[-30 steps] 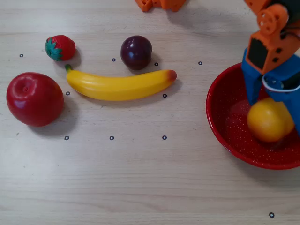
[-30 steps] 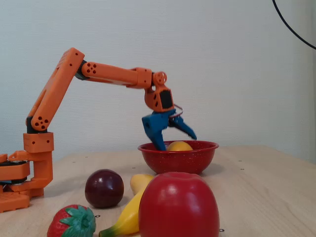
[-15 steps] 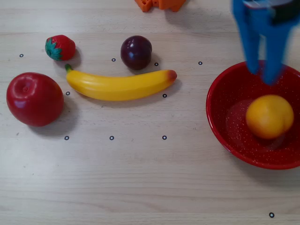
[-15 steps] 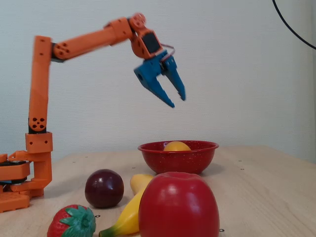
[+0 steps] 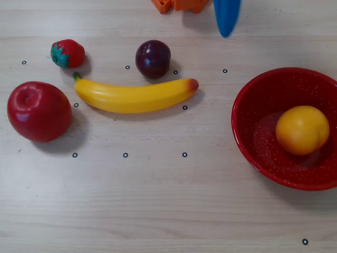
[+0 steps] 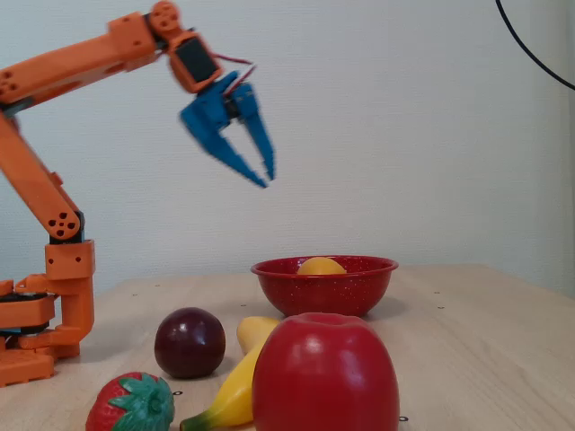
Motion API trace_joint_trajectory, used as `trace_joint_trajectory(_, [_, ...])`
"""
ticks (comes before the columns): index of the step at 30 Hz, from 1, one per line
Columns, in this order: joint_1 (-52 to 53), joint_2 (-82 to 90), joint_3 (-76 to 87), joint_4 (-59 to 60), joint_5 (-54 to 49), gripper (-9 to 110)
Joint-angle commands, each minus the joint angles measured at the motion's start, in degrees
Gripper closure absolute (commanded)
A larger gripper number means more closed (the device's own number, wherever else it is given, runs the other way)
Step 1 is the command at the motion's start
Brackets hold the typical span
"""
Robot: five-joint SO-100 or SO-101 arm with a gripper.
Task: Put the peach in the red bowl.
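One peach sits in the one red bowl; the gripper hangs released and empty above.

Orange plastic arm of boxy printed segments, round screw holes at the joints, black servo block near the wrist, thin red wire, blue pointed two-finger gripper.

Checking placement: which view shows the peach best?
Overhead view: the peach shows whole, resting inside the red bowl. The fixed view shows only its top above the rim.
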Motion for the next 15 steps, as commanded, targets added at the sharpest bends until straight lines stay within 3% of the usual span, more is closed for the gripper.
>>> trace_joint_trajectory(1, [-2.29, 8.79, 2.2, -0.62, -1.14, 101])
trace_joint_trajectory(15, [-12.3, 45.62, 37.88, -1.14, -3.78, 101])
